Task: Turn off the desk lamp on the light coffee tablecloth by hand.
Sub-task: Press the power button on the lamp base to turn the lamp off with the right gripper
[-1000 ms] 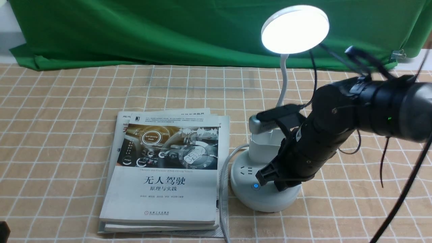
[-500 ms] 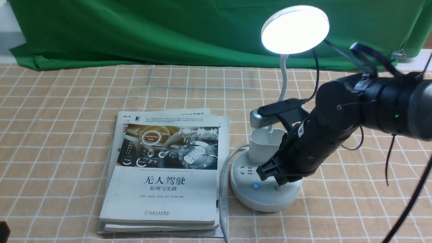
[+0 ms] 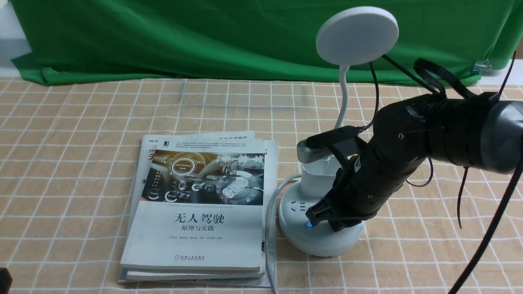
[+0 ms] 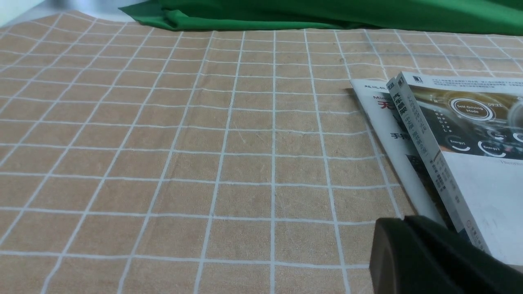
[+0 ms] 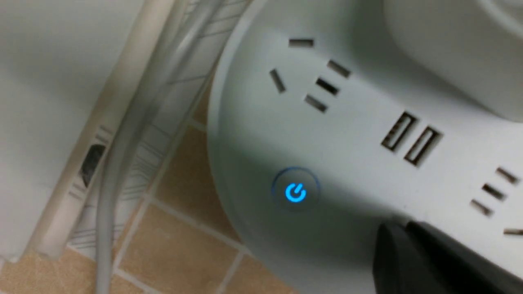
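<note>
The desk lamp (image 3: 356, 36) is now sitting dark; half a second ago its head was glowing. The right arm (image 3: 408, 159) is slanting down, its right gripper (image 3: 314, 215) closed and empty against the lamp's base beside the blue-lit button (image 5: 295, 192). The lamp is standing on the light coffee tablecloth (image 3: 81, 143), beside the books (image 3: 204, 232).

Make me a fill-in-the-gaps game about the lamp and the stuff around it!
1. The desk lamp is switched ____.
2. The power button on its base glows ____.
3. The books lie on the robot's ____ side of the lamp.
4. The backdrop cloth is ____.
Missing words: off, blue, left, green.
</note>
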Tool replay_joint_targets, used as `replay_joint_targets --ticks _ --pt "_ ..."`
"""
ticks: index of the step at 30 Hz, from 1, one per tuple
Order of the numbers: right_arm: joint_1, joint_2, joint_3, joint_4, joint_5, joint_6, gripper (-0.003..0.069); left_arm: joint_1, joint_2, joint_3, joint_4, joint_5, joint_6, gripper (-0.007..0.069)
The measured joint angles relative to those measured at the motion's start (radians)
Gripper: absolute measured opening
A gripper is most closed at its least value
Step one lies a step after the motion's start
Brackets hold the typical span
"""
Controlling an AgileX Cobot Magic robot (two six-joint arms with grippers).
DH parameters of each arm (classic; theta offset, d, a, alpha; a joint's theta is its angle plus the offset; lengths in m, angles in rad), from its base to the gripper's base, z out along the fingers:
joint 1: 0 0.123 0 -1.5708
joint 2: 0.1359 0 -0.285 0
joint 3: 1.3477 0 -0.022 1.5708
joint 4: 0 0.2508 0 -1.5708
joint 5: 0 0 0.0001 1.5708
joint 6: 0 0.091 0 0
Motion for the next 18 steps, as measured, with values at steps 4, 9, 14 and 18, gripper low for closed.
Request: replay_joint_targets --ticks 4,9,14,18 --pt "0.0 0.001 -0.002 -0.002 0.003 0.0 0.0038 0.0 0.0 0.0 0.0 0.0 0.0 0.0004" --pt "0.0 -0.022 0.002 -0.006 0.0 0.0 0.0038 0.0 0.0 0.0 0.0 0.0 0.0 0.0004" --pt "0.0 -0.078 0.004 -0.008 -0.003 0.0 0.0038 0.0 0.0 0.0 0.0 0.0 0.001 0.0004" --pt "0.0 -0.089 0.004 -0.008 -0.002 0.0 0.0038 0.0 0.0 0.0 0.0 0.0 0.001 0.0004"
